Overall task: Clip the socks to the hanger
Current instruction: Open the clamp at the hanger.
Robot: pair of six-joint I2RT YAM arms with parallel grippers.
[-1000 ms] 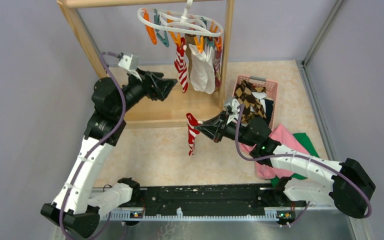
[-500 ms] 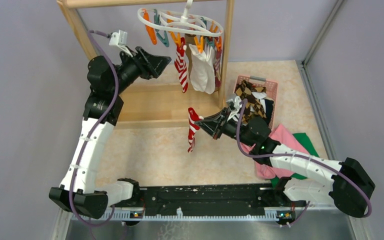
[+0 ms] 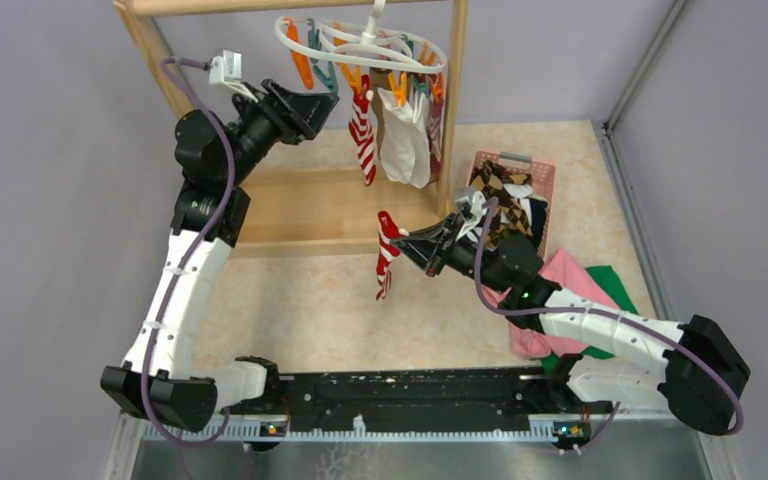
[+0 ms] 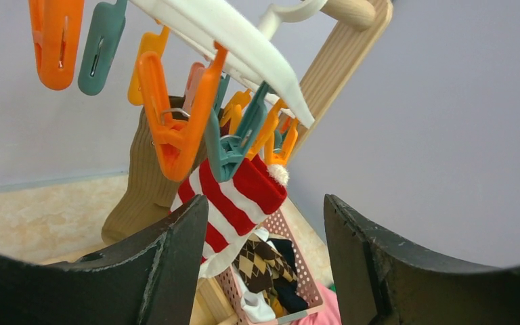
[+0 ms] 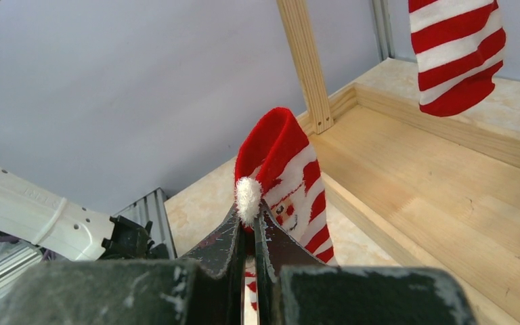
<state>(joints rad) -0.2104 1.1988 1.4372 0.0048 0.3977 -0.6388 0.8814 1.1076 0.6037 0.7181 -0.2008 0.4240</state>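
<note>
Right claw [image 5: 249,227]: pinched fully together on the cuff end of a red-and-white striped cloth sock with a white pompom [image 5: 281,162].
Held sock's axis: it hangs lengthwise straight down from that claw, toe toward the beige counter [image 3: 300,310].
Way to the hanger: the white plastic oval ring hanger with orange and teal clips [image 3: 295,38] lies up, farther out and leftward of the right claw. It is well apart from it, under the wooden frame rack [image 3: 457,110].
Left claw [image 4: 265,223]: jaws spread wide with nothing between them, aimed up at the clips.
Nearest clip: a free orange plastic clip [image 4: 169,118] dangles just above the left claw. Beside it a teal clip [image 4: 227,145] hangs empty, and another orange one already grips a matching striped sock [image 4: 237,196].
Nearer arm: the left by far, so I judge it should squeeze the clip while the right lifts the cuff in.
Remaining socks: a brown argyle sock [image 3: 495,200] and others lie in the pink plastic basket [image 3: 545,170].
</note>
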